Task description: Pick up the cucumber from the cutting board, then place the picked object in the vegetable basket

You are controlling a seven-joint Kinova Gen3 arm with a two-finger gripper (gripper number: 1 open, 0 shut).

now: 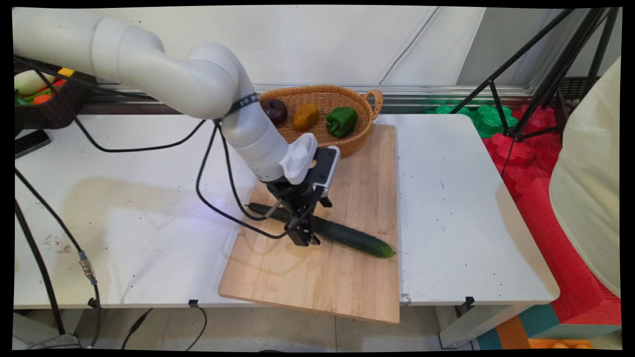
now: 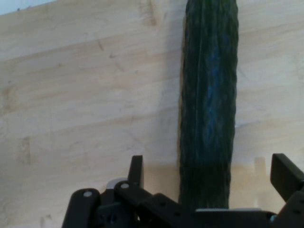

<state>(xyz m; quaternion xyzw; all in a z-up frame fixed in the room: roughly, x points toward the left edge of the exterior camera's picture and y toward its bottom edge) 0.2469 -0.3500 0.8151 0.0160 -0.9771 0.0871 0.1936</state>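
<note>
We are a white arm (image 1: 149,64) of thick, smooth, rounded links joined by bulbous elbows, with a narrow black band printed in small white lettering round one link. Above our fingers sits a white ribbed housing (image 1: 299,157) beside a flat white-and-black module (image 1: 325,168). Below that our gripper (image 1: 303,233) is all black: angular bars, pivoting linkage and two squared fingers (image 2: 136,170). Round silver pivot pins (image 2: 87,194) stud the linkage behind the fingers. Thin black cables (image 1: 208,188) loop from our forearm down toward the gripper's base.
</note>
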